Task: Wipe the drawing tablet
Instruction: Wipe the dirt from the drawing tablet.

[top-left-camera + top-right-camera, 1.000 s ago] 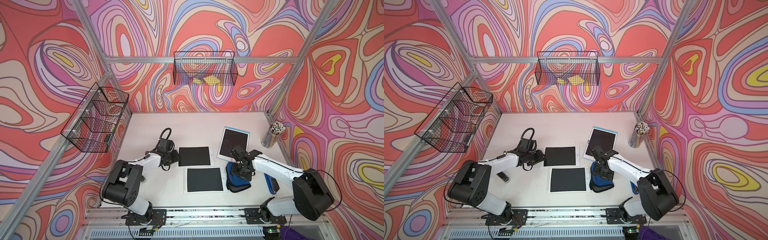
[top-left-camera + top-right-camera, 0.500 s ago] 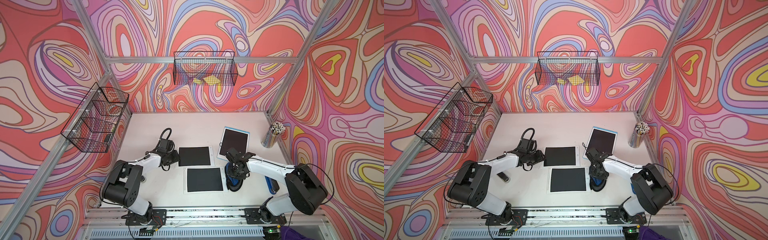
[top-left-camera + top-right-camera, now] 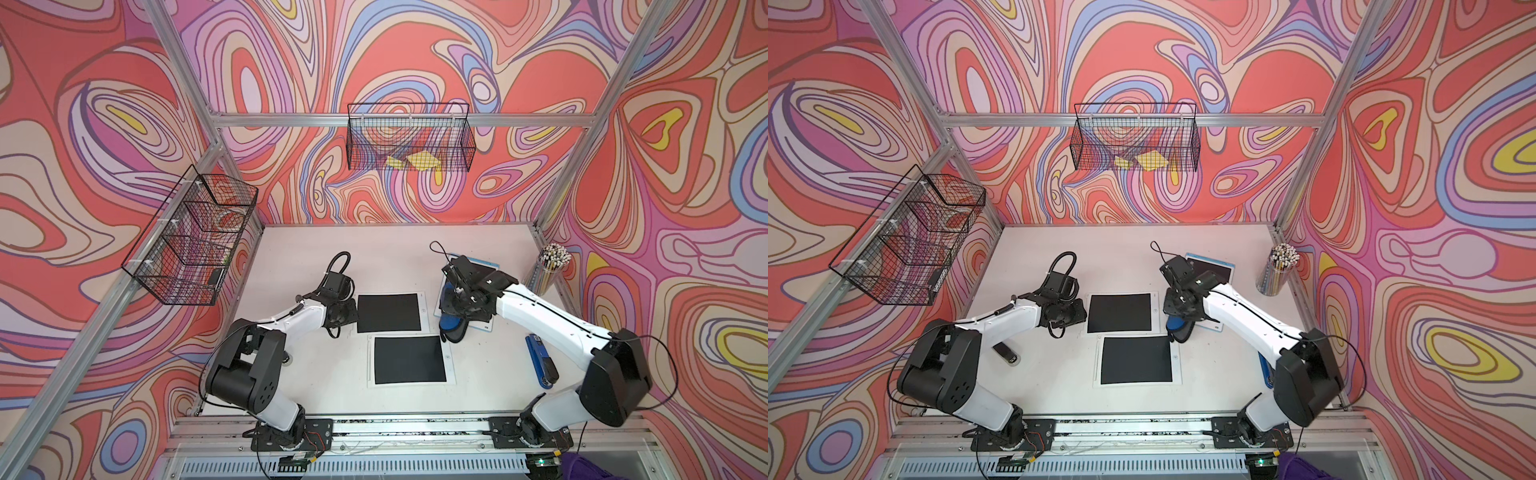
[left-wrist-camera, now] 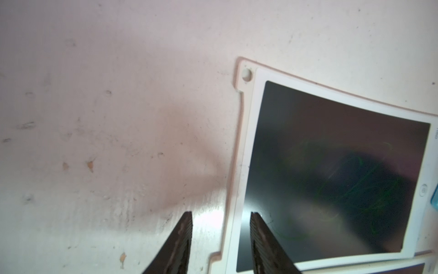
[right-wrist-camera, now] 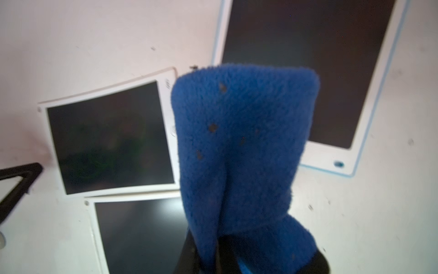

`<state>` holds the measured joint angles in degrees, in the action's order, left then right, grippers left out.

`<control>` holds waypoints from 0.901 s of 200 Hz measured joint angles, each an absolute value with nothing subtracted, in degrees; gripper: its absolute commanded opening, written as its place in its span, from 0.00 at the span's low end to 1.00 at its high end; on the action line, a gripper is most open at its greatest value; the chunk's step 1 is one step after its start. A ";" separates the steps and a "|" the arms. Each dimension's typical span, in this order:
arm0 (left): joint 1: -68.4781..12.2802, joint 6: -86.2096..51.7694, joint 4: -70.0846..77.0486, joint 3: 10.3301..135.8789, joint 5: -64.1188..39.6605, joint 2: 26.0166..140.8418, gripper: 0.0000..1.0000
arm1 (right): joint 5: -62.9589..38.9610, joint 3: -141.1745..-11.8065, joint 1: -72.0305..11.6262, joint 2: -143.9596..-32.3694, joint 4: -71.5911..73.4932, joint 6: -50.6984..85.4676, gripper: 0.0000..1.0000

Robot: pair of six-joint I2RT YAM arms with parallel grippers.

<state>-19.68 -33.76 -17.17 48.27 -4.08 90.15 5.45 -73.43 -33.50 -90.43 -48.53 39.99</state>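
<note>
**station check: cloth held above the tablets, wipe not yet started**

a black wire basket (image 3: 191, 241) is noted on the left wall, clear of the white table (image 3: 374, 257). the left gripper (image 4: 220, 215) is found low at the left edge of the rear white tablet (image 3: 388, 312). its fingers (image 4: 183, 237) are seen apart, with nothing between them but the tablet's frame. one finger is placed over bare table and the other over the dark screen (contact with either surface cannot be confirmed). faint green scribbles are observed on that screen in the left wrist view.

the front white tablet (image 3: 409, 360) is laid flat just beside the rear one, nearer the robot's base, with the two frames touching or nearly so.

right of both, the blue cloth (image 5: 244, 142) is seen hanging folded from the right gripper (image 5: 227, 249), whose jaws are clamped shut on it. in both top views the cloth is held over the near left corner of the blue-edged tablet (image 3: 1214, 268). this tablet is set at an angle and is partly hidden by the right arm. whether the cloth touches the tablet cannot be told.

a blue and black tool (image 3: 540, 361) is recorded lying on the table beside the right arm. a cup of pencils (image 3: 552, 266) is stood upright at the right edge of the table.
</note>
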 measured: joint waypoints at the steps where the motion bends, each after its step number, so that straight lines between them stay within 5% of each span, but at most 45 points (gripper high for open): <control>1: -19.73 -33.74 -17.19 48.29 -4.01 90.17 0.43 | 5.34 -73.73 -33.50 -90.76 -48.47 39.88 0.00; 71: -21.82 -31.64 -20.38 51.35 -1.76 94.45 0.43 | -1.58 -93.97 -33.47 -119.72 -43.48 32.97 0.00; 180: -22.46 -30.17 -20.36 54.30 -0.38 97.97 0.28 | -9.17 -83.29 -34.00 -117.01 -36.45 32.56 0.00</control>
